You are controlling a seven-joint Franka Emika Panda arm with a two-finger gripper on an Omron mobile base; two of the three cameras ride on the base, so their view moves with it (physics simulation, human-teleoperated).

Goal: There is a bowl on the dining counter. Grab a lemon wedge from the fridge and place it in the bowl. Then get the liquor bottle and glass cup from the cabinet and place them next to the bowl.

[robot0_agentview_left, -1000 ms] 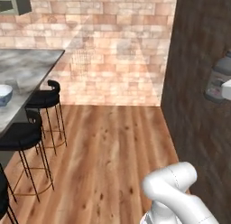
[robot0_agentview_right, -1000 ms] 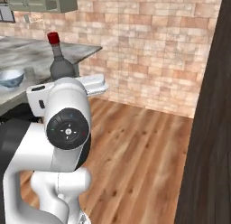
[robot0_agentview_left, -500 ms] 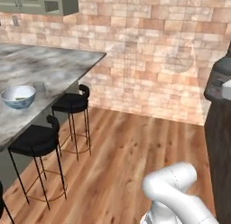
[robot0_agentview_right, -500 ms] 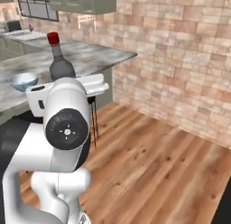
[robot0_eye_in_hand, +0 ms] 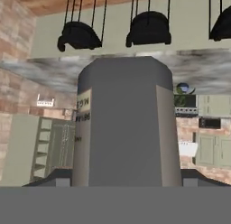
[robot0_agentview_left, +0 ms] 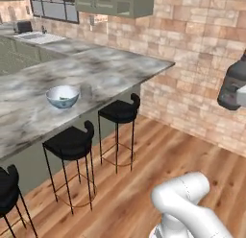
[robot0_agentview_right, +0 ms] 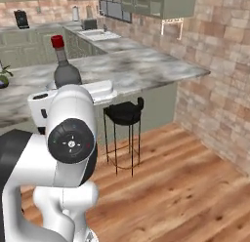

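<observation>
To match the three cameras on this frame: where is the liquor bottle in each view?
Left base view: bottle at the right edge, mid-height.
Right base view: bottle upper left, red cap on top.
Hand view: bottle in the centre, very close.
Shared landmark: the black stools along the marble counter.

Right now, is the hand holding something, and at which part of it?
Yes. The hand holds the liquor bottle by its wide lower body, one finger on each side; its red-capped neck rises above the arm in the right base view.
</observation>
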